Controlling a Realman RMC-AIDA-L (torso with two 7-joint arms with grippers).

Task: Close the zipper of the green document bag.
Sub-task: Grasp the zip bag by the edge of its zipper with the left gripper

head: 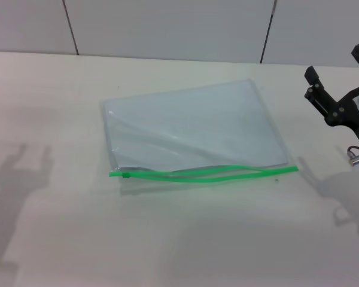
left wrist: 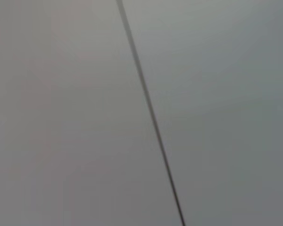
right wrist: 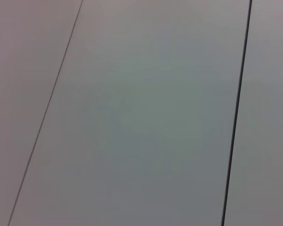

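The green document bag [head: 191, 128] lies flat in the middle of the table, translucent and pale bluish. Its zipper [head: 209, 174] runs along the near long edge as a bright green strip. The two halves of the strip gape apart over most of their length, and the small slider tab [head: 127, 175] sits at the left end. My right gripper [head: 336, 64] hovers at the table's right edge, well clear of the bag, open, fingers pointing roughly level toward the wall with nothing between them. My left gripper is out of view; only its shadow falls on the table at the left. Both wrist views show only wall panels.
The cream table [head: 60, 119] spreads bare around the bag. A panelled white wall [head: 167, 24] with dark seams stands behind the table's far edge.
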